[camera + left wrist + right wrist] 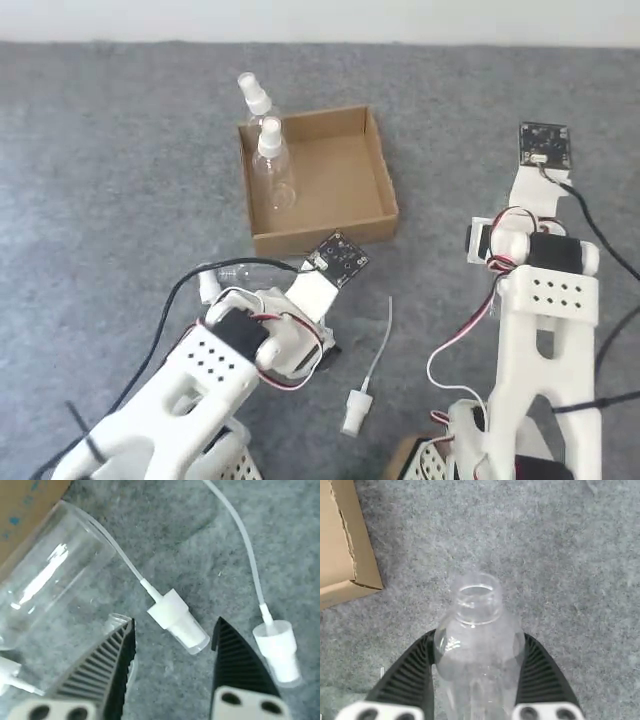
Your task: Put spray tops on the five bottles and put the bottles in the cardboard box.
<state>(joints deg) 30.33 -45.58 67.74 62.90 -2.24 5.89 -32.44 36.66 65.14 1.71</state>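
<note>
The right gripper [479,639] has its fingers pinching a clear plastic bottle with an open neck [476,630] at the shoulder. It is above the grey carpeted table [560,540], near the brown cardboard box [345,555]. The left gripper [175,626] has its fingers spread around a small white spray top [172,614] lying on the table. This top looks light and stiff, but its thin white tube [125,562] probably bends easily, so I would take hold at the wide collar. The bottle seems smooth and thin and needs only gentle pressure.
</note>
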